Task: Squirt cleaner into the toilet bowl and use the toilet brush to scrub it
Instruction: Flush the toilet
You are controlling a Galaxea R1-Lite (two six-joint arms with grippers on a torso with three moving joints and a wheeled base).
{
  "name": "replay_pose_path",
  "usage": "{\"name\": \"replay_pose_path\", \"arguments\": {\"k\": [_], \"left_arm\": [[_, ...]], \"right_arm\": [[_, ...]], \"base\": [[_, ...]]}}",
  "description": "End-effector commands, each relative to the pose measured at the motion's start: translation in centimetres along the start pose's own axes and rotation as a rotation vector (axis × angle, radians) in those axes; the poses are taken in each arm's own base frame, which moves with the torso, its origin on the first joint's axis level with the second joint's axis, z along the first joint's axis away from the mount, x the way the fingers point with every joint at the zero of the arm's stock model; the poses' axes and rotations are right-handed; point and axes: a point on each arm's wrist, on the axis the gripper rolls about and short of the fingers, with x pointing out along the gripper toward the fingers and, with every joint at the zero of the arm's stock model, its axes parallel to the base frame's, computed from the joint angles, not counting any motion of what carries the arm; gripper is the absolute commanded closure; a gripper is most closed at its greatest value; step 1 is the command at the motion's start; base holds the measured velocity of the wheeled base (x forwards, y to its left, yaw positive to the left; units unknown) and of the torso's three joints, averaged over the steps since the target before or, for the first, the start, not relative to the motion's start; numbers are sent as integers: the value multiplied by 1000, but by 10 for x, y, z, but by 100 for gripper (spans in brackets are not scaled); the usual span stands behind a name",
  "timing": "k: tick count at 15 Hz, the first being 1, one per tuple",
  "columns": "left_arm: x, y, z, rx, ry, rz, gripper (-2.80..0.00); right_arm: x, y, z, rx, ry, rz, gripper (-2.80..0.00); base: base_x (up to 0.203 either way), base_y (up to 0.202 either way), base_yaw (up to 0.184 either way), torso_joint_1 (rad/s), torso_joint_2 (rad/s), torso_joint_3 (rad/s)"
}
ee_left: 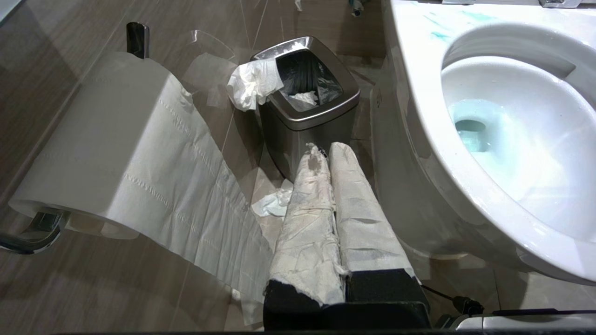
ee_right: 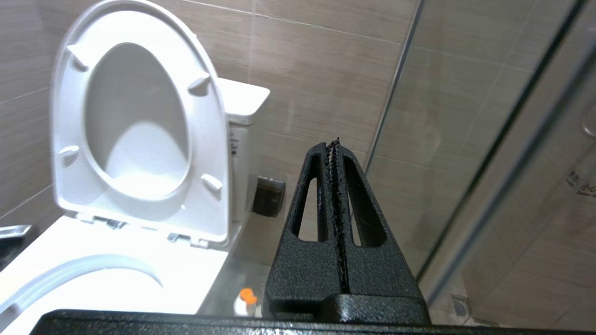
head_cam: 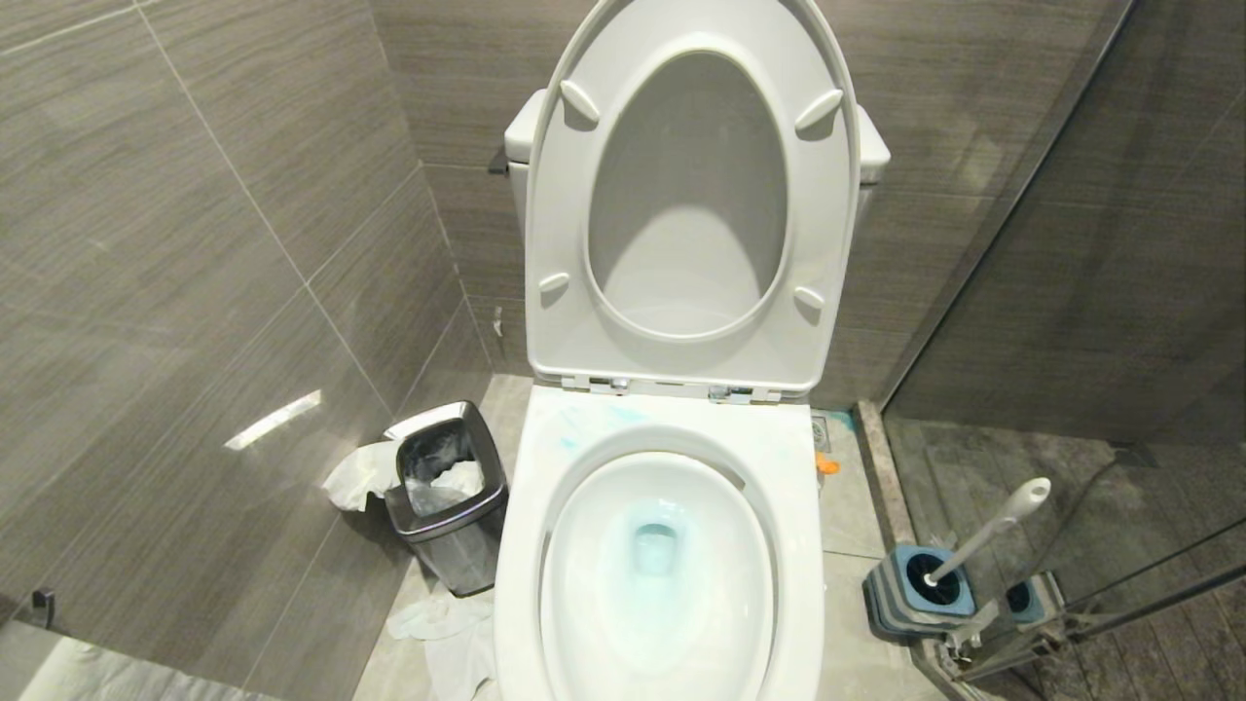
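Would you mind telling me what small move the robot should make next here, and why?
Probably swing the right gripper down toward the toilet brush. Blue cleaner already tints the toilet bowl, yet the brush stands in its holder to the bowl's right. The right gripper is shut, empty and pointing at the wall, so it would have to open before grasping the handle.

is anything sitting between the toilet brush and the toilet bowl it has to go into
Nothing visible. The toilet brush stands in its holder on the floor at the robot's right of the toilet bowl; only bare floor lies between them, and the seat and lid are up.
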Motion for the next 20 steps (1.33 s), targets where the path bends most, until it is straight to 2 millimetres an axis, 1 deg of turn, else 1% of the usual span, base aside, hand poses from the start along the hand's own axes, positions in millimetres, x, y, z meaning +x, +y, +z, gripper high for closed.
{"name": "replay_pose_path", "arguments": {"k": [1, 5, 7, 8, 12, 14, 17, 18, 19, 20], "left_arm": [[0, 0, 0, 0, 0, -1, 0], [0, 0, 0, 0, 2, -1, 0], [0, 0, 0, 0, 2, -1, 0], [0, 0, 0, 0, 2, -1, 0], [0, 0, 0, 0, 2, -1, 0], [0, 0, 0, 0, 1, -1, 0], [0, 0, 0, 0, 0, -1, 0], [0, 0, 0, 0, 2, -1, 0], [0, 0, 0, 0, 1, -1, 0], [0, 0, 0, 0, 2, -1, 0]], "right_arm": [[-33, -1, 4, -2, -61, -6, 0], [-71, 3, -11, 1, -26, -19, 0], [-83, 6, -29, 12, 8, -16, 0], [-87, 8, -43, 14, 36, -12, 0], [-77, 13, -90, 38, 194, 3, 0], [-70, 17, -123, 52, 275, 6, 0], [-63, 24, -175, 50, 306, 9, 0], [-63, 25, -185, 49, 305, 11, 0], [-64, 26, -190, 49, 321, 13, 0], [-66, 26, -195, 48, 376, 15, 0]], "base": [[0, 0, 0, 0, 0, 0], [0, 0, 0, 0, 0, 0], [0, 0, 0, 0, 0, 0], [0, 0, 0, 0, 0, 0], [0, 0, 0, 0, 0, 0], [0, 0, 0, 0, 0, 0], [0, 0, 0, 0, 0, 0], [0, 0, 0, 0, 0, 0], [0, 0, 0, 0, 0, 0], [0, 0, 0, 0, 0, 0]]}}
